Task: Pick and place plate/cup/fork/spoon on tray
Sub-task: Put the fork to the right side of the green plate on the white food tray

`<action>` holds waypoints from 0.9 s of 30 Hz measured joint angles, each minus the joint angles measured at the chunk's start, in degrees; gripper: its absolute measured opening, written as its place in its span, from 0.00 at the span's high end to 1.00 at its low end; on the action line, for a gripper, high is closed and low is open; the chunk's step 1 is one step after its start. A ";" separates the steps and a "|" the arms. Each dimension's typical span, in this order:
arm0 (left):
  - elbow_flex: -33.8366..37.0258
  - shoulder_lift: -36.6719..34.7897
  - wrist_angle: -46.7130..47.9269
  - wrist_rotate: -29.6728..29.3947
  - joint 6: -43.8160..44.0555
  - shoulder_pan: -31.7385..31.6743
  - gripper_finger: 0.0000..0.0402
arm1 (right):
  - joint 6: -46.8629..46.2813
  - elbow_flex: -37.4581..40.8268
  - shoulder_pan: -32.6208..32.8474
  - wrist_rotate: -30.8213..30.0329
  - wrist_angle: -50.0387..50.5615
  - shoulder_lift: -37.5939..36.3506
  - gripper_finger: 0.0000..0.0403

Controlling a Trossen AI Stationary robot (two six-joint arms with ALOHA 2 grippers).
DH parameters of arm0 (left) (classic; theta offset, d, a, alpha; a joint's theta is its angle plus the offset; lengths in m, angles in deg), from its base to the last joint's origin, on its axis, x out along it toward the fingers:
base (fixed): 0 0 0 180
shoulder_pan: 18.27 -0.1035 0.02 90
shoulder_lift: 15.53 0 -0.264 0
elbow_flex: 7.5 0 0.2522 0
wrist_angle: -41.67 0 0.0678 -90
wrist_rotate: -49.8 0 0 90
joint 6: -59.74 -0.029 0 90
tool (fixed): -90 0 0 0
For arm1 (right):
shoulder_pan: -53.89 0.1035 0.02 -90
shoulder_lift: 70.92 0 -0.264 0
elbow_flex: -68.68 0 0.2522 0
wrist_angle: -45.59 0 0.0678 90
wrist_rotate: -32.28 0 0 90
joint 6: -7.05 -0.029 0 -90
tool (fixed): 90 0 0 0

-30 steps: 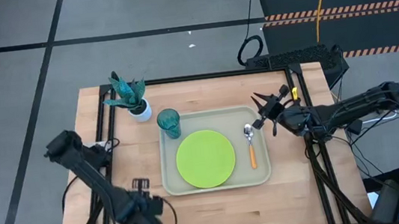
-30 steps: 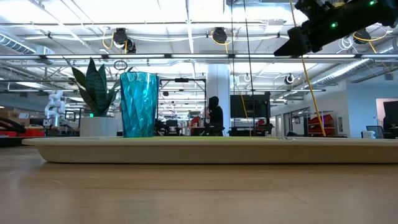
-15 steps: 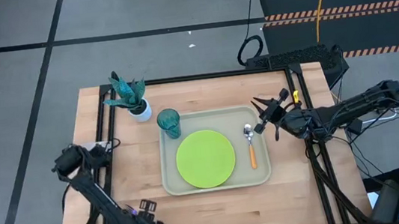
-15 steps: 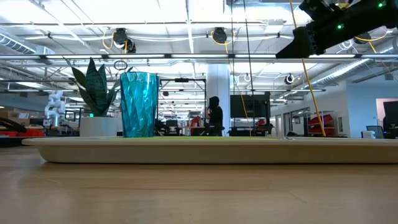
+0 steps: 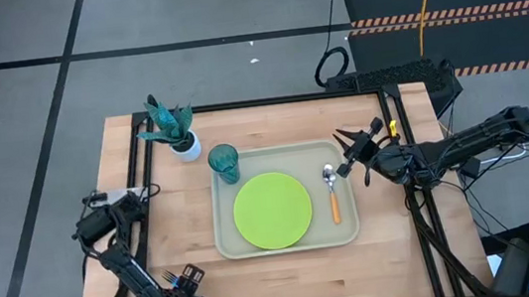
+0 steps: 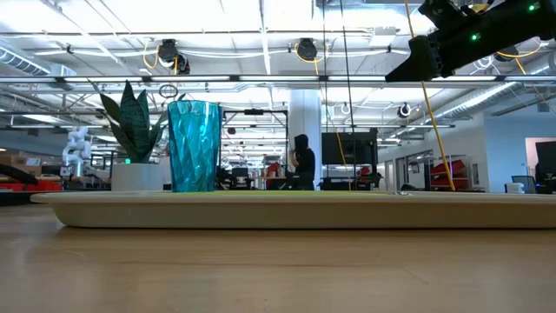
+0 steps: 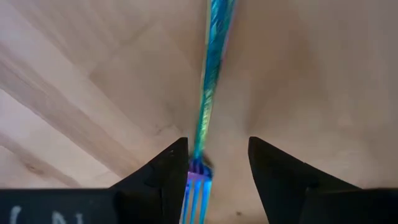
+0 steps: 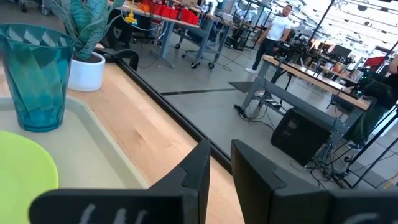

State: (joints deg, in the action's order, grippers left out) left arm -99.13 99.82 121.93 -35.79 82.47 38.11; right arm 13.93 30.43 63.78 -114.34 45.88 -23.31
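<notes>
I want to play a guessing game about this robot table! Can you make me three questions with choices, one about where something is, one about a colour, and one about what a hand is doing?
1. Where is the cup?
A. In a corner of the tray
B. On the plate
C. On the floor

2. What colour is the spoon's handle?
A. Pink
B. Orange
C. Black

3. What is the left hand doing?
A. Holding the cup
B. Pinching the plant
C. Open, with the fork between its fingers

Answers: 1 A, the cup stands in a corner of the tray, beside the plate. 2 B, the spoon has an orange handle. 3 C, the left hand is open around the fork on the table.
</notes>
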 joint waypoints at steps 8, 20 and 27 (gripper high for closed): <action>3.97 -0.48 -3.18 0.70 -1.71 -0.46 0.64 | 0.07 0.00 -0.01 0.00 -0.02 -0.02 0.86; 4.27 -0.50 -4.61 5.02 -0.76 -5.21 0.96 | 0.22 0.00 -0.02 0.02 -0.03 -0.02 0.86; 2.53 -4.96 -1.93 3.88 4.14 -8.11 0.97 | 0.26 0.00 -0.02 0.00 -0.03 -0.02 0.86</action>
State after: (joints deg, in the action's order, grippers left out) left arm -96.60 94.87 120.01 -31.92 86.61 29.99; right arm 14.19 30.43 63.76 -114.34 45.85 -23.32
